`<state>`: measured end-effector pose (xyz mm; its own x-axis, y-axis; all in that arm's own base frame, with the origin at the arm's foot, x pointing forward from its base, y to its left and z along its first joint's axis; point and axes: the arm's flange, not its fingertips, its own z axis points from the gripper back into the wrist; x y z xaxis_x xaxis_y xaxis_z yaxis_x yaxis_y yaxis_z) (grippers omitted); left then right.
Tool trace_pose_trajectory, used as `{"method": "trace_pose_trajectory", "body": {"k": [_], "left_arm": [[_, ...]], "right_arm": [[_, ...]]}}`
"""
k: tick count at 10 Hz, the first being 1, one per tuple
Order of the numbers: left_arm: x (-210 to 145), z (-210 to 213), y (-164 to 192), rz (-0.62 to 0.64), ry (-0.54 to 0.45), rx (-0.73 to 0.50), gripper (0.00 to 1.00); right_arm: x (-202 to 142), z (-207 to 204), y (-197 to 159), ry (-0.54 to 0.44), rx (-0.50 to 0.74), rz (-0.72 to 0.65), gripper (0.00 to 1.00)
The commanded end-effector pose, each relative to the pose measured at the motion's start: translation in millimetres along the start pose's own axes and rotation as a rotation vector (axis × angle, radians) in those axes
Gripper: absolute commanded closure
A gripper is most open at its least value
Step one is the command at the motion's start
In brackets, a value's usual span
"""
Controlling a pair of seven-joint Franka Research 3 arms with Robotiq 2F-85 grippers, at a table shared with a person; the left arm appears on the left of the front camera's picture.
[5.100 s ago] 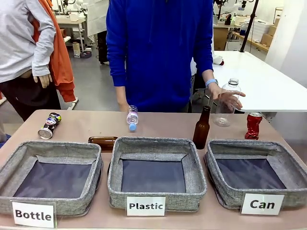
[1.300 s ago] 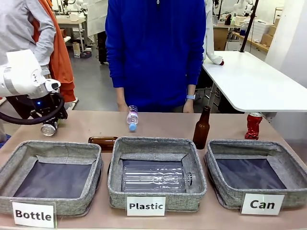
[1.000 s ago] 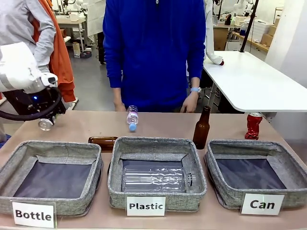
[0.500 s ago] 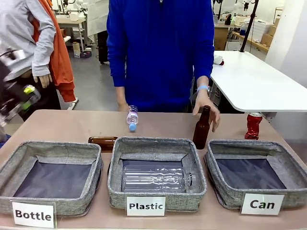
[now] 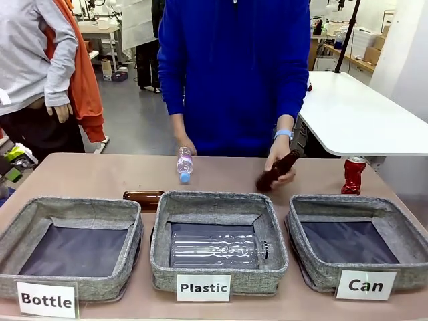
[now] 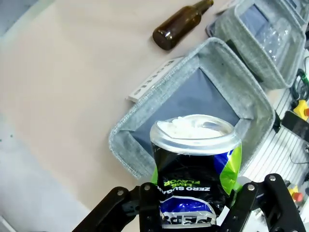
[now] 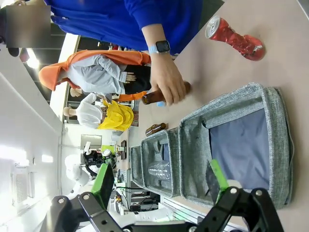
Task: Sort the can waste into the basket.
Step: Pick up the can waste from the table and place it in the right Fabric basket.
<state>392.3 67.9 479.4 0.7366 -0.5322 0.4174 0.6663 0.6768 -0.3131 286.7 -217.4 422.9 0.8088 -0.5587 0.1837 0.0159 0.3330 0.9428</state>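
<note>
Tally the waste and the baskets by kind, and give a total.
Cans: 2, dark can, red can.
Brown glass bottles: 2, lying bottle, hand-held bottle.
Clear plastic bottles: 2, small bottle, big bottle.
Baskets: 3, Bottle basket, Plastic basket, Can basket.
Total: 9.

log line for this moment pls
left gripper: shut on dark can | right gripper: open, facing Can basket | red can: upright on table | person's hand: holds brown bottle tilted
</note>
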Motion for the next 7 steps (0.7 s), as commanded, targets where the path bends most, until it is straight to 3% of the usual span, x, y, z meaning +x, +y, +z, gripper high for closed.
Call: {"method": "trace_pose_trajectory", "body": {"k": [1,2,3,4,7], "left_arm": [[8.1,3.3,3.6,0.022,-0.011,0.003,1.00],[8.1,3.3,3.6,0.022,-0.011,0.003,1.00],[5.2,1.3,0.7,0.007,0.000,0.002,0.63],[25.2,-0.3,-13.0,-0.076,-0.152,-0.038,0.63],[128.1,-8.1,-138.5,-0.317,-0.205,0.042,0.63]], "right_arm": [[3.0,0.7,2.5,-0.007,0.016,0.009,0.00],[3.0,0.7,2.5,-0.007,0.016,0.009,0.00],[3.0,0.7,2.5,-0.007,0.016,0.009,0.00],[3.0,0.7,2.5,-0.007,0.016,0.009,0.00],[3.0,0.7,2.5,-0.007,0.016,0.009,0.00]]}}
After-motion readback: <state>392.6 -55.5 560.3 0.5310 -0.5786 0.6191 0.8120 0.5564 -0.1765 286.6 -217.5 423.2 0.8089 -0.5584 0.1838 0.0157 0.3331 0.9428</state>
